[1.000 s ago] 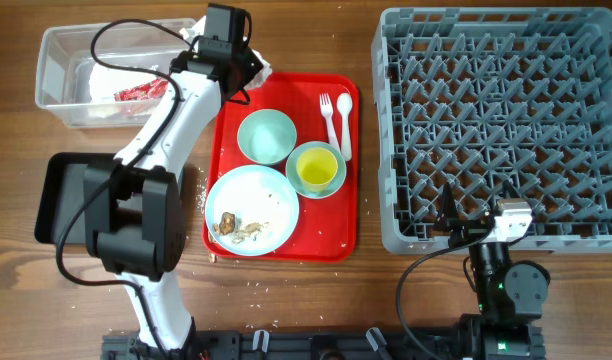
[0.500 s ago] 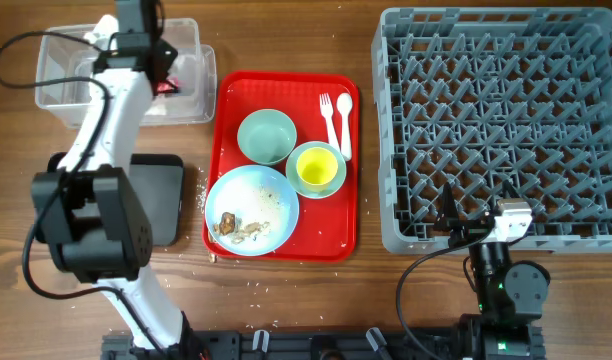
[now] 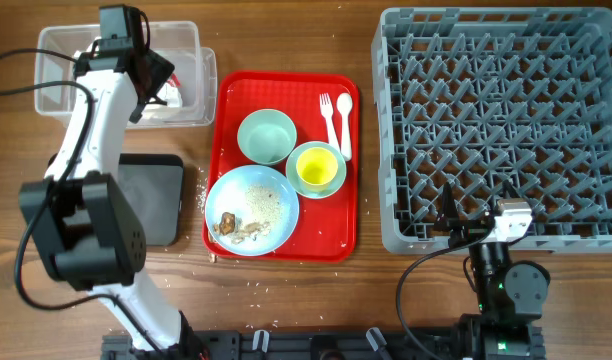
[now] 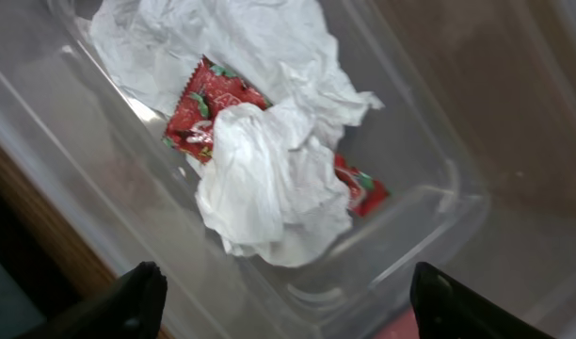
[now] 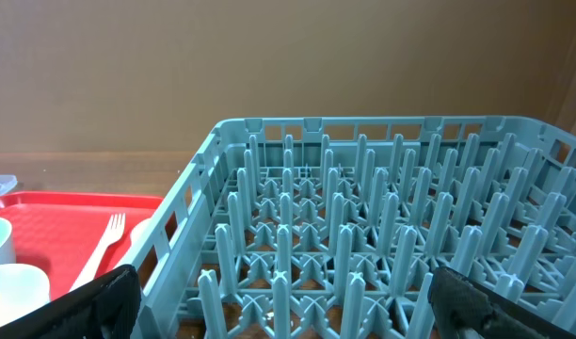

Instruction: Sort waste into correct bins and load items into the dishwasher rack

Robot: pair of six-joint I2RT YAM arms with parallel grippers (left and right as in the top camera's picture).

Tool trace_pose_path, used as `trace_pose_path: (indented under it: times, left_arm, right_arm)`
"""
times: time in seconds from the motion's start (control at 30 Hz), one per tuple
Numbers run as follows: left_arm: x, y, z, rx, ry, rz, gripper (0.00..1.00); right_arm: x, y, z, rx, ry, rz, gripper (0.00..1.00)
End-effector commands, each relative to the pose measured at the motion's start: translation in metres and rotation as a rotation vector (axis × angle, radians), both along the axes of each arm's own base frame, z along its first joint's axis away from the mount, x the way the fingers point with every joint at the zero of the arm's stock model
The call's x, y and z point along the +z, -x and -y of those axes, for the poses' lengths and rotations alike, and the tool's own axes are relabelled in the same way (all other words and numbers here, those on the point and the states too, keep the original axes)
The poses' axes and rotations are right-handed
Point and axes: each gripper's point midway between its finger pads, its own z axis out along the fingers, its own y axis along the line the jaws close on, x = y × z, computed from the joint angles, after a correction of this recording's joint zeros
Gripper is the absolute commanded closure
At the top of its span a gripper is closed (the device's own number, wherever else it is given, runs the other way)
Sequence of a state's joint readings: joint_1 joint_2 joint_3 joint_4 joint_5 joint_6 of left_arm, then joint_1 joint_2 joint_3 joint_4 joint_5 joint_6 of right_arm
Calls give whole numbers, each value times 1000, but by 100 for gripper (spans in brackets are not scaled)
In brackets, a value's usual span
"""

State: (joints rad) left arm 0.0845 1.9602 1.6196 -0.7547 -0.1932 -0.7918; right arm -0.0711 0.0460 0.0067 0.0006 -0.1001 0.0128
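My left gripper (image 3: 151, 78) hangs open over the clear plastic bin (image 3: 56, 42) at the back left. In the left wrist view its fingers (image 4: 137, 303) stand wide apart with nothing between them. Below lie a crumpled white napkin (image 4: 269, 179) and a red wrapper (image 4: 208, 99) inside the bin (image 4: 429, 198). The red tray (image 3: 331, 240) carries a teal bowl (image 3: 266, 135), a yellow-green cup (image 3: 316, 168), a plate with food scraps (image 3: 251, 208), a white fork (image 3: 327, 112) and a spoon (image 3: 344, 120). My right gripper (image 3: 454, 226) rests open at the front edge of the blue-grey dishwasher rack (image 3: 501, 125), empty (image 5: 288, 301).
A black bin (image 3: 158, 200) sits left of the tray, partly under my left arm. Crumbs are scattered on the wood by the tray's left edge. The rack's upright pegs (image 5: 363, 245) fill the right wrist view, with the tray's corner at its left.
My left arm swung left from the tray's back corner to over the clear bin. Its gripper opened and the white napkin now lies in the bin. The right arm has not moved.
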Motion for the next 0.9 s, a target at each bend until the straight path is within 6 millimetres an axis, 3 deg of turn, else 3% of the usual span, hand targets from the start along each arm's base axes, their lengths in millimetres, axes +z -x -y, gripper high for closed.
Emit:
trace_pose_path:
  times: [0.0,0.1,0.2,0.37,0.43,0.53,0.6,0.77,0.87]
  left_arm:
    - [65,2,12,-35,34,149,12]
    - [87,11,13,-37,31,181,11]
    - [91,22,22,-60,56,161,11]
    - [79,38,88,-297,185,68,10]
    - [78,42,105,-347,180,49,9]
    - [75,53,154,-506,146,13,6]
    - [70,64,175,-553,86,-24,5]
    - [62,86,196,-564,-3,-98,3]
    - [54,102,192,-491,24,-167,3]
  right_arm:
    - [1,0,3,-14,11,7,0]
    - [1,0,3,-14,11,7,0]
    - [1,0,3,-14,11,7,0]
    - [1,0,3,-14,11,6,0]
    - [0,0,3,-14,11,1,0]
    - [-1,0,3,-14,10,-1,0]
    - [-1,0,3,-14,10,-3,0]
    - [-2,-1,3,-14,10,-6,0]
    - [-2,-1,3,-14,10,-6,0]
